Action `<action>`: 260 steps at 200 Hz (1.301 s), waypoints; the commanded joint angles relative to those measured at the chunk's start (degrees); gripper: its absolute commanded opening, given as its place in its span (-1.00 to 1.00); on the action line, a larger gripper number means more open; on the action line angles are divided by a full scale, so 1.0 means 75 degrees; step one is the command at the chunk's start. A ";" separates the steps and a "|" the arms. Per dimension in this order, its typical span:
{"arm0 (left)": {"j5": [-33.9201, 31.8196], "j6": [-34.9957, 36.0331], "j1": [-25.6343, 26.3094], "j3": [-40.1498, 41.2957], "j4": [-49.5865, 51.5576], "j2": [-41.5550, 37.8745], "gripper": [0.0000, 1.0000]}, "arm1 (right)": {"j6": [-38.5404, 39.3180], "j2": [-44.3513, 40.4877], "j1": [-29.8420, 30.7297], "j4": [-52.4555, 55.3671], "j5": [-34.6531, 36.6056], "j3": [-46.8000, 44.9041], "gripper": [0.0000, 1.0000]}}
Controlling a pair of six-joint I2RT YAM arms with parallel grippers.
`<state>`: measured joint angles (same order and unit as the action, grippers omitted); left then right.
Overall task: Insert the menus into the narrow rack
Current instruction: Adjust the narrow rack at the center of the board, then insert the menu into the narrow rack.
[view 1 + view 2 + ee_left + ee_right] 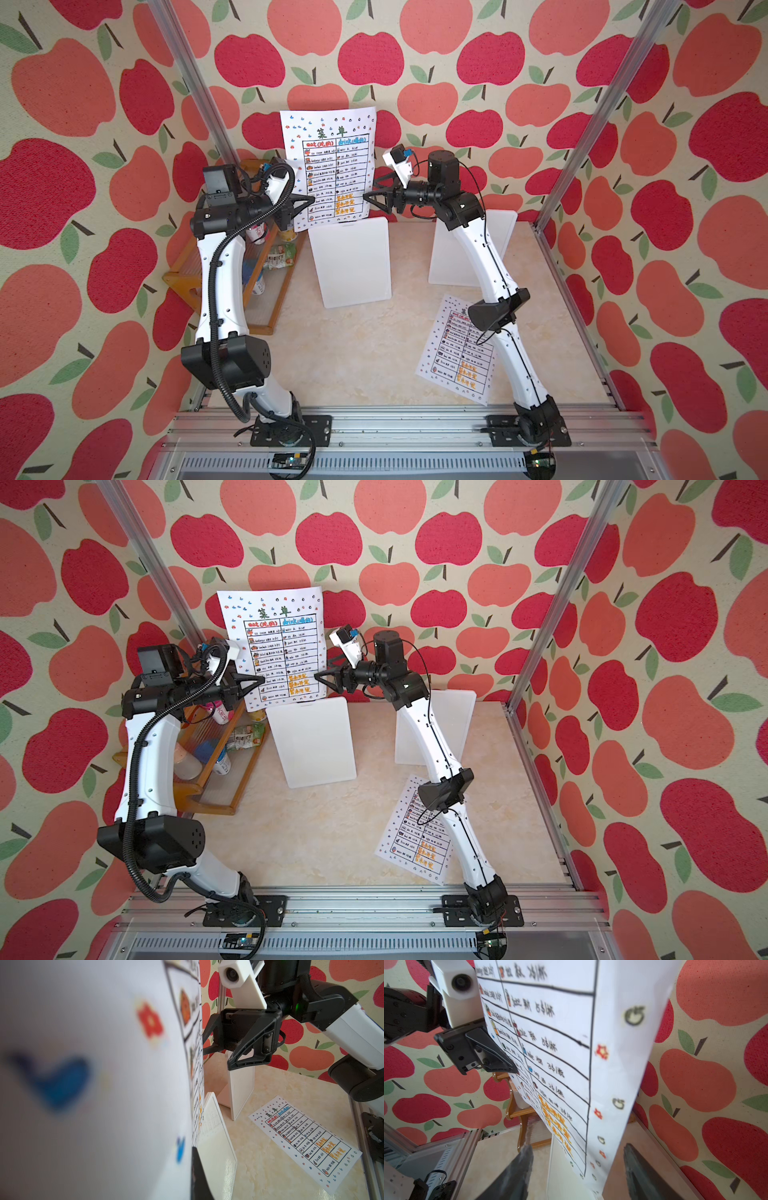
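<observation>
White upright menu (332, 166) hangs just over the narrow rack (351, 266), its edge pinched by the left tool (311, 200). The right tool (370, 188) is spread around the opposite edge

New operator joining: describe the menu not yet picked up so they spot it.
Look at the marble-look tabletop, near side, by the right arm's base. The flat menu lies there, partly under that arm; the other menu stands upright in the left gripper.

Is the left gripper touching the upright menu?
Touching. The right wrist view shows the left gripper pinching the edge of the upright menu.
</observation>
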<state>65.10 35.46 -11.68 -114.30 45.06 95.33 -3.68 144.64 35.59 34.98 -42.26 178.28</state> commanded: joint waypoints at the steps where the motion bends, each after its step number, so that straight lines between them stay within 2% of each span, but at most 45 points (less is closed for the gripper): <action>1: 0.0112 0.0103 -0.0064 -0.0409 0.0243 0.0169 -1.00 | -0.0289 0.0258 0.0007 -0.0554 -0.0295 -0.0073 0.24; 24: 0.0086 0.0145 -0.0070 -0.0524 0.0309 0.0215 -1.00 | -0.0399 0.0367 0.0023 -0.0731 -0.0362 -0.0079 0.10; 76: -0.0072 0.0322 -0.0063 -0.0521 0.0364 0.0197 -1.00 | -0.0419 0.0552 0.0023 -0.0902 -0.0416 -0.0094 -0.03; 106: -0.0024 0.0311 -0.0051 -0.0703 0.0484 0.0328 -1.00 | -0.0424 0.0664 0.0090 -0.1013 -0.0529 -0.0089 -0.21; 121: -0.0105 0.0363 -0.0059 -0.0706 0.0495 0.0330 -1.00 | -0.0377 0.0695 0.0128 -0.1023 -0.0488 -0.0092 -0.40; 149: -0.0244 0.0380 -0.0081 -0.0680 0.0479 0.0354 -1.00 | -0.0309 0.0729 0.0170 -0.0918 -0.0482 -0.0094 -0.51; 175: -0.0601 0.0207 -0.0058 -0.0683 0.0260 0.0429 -1.00 | -0.0274 0.0762 0.0212 -0.0844 -0.0438 -0.0081 -0.66; 196: -0.1230 0.0057 0.0014 -0.0692 0.0007 0.0476 -1.00 | -0.0266 0.0799 0.0268 -0.0854 -0.0373 -0.0092 -0.80; 227: -0.1495 -0.0034 0.0033 -0.1047 -0.0034 0.0646 -1.00 | -0.0384 0.0885 0.0372 -0.1052 -0.0286 -0.0097 -0.97; 260: -0.1680 -0.0158 0.0037 -0.1684 0.0045 0.0997 -1.00 | -0.0719 0.1010 0.0457 -0.1553 -0.0156 -0.0165 -1.00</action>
<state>54.35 35.46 -11.46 -122.83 46.48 101.23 -6.68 150.10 38.33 26.55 -44.29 177.73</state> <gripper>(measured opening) 0.046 0.058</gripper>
